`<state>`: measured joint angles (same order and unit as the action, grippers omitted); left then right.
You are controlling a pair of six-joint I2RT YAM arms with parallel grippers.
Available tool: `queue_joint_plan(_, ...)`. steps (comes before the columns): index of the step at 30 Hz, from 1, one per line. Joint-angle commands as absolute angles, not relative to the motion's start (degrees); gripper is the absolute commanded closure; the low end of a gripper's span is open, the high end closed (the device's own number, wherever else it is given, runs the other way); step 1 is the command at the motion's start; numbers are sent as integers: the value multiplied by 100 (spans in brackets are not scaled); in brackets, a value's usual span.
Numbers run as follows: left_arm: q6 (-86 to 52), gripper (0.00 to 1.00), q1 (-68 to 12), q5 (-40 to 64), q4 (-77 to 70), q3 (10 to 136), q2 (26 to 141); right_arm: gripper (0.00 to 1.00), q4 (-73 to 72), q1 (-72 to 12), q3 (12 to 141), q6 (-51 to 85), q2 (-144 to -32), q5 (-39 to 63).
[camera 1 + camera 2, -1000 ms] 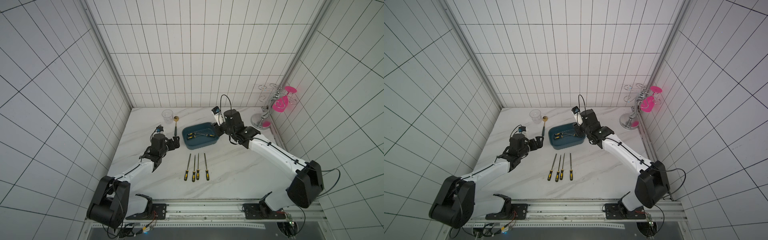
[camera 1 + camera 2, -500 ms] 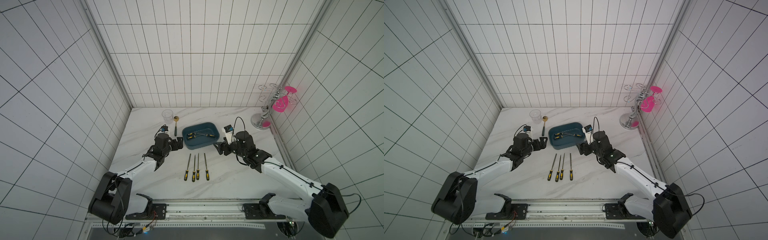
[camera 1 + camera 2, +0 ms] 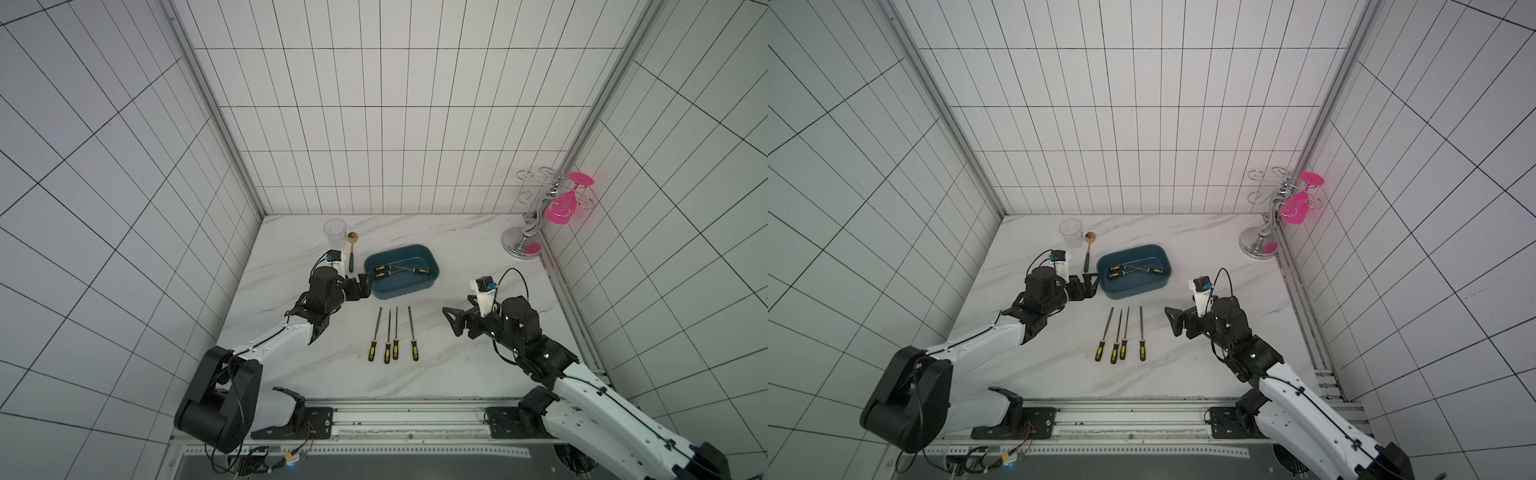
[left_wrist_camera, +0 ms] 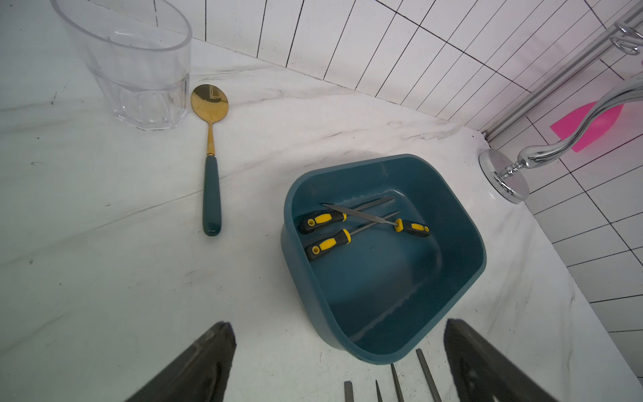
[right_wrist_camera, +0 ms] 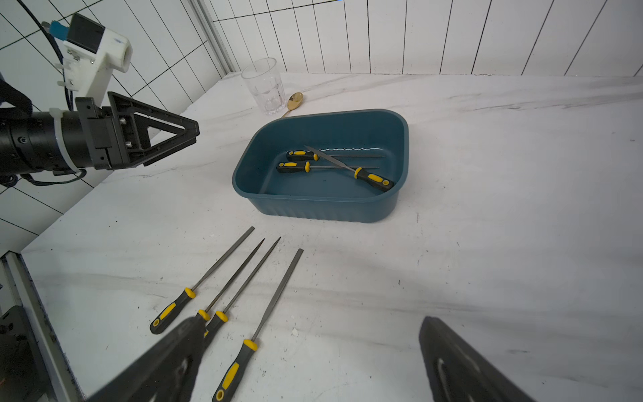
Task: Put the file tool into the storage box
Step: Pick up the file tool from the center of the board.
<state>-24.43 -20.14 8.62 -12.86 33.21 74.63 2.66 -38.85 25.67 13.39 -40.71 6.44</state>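
While four loose files point(image 3: 394, 334) lie in a row on the tabletop point(image 3: 457, 257) just ahead of the right tool point(image 5: 311, 325), which is spread wide and empty, three stored files point(image 5: 334, 163) already sit in the storage box point(image 5: 323, 209) farther out from it, one crossed over the other two. The likeliest slip is a double pick: the two middle files lie so close that their handles nearly touch, and fingers this wide could close on both or roll one aside. A thin shank pinched off-centre may swing and drop short of the box. The crossed file could prop a newcomer against the rim. The left tool point(image 3: 365, 286), also spread and empty, sits with the box's end wall just off its fingertips, so a nudge could slide the box. No brand, label or lettering is readable anywhere.
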Motion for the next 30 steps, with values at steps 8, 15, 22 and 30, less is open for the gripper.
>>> queue_joint_plan(8,-2292,2,-2057,218,-1088,3301,7269,4,1626,-3850,2498,1780,-3900,350)
queue_joint_plan(15,-2435,2,-1979,-140,-909,3370,7310,12,1996,-3858,2902,2012,-4914,513)
queue_joint_plan(22,-2455,2,-1843,-302,-745,3404,7278,18,1818,-4516,3170,2575,-5949,345)
queue_joint_plan(30,-2558,2,-1670,-299,-756,3317,7160,28,2649,-5476,3911,3006,-6914,-307)
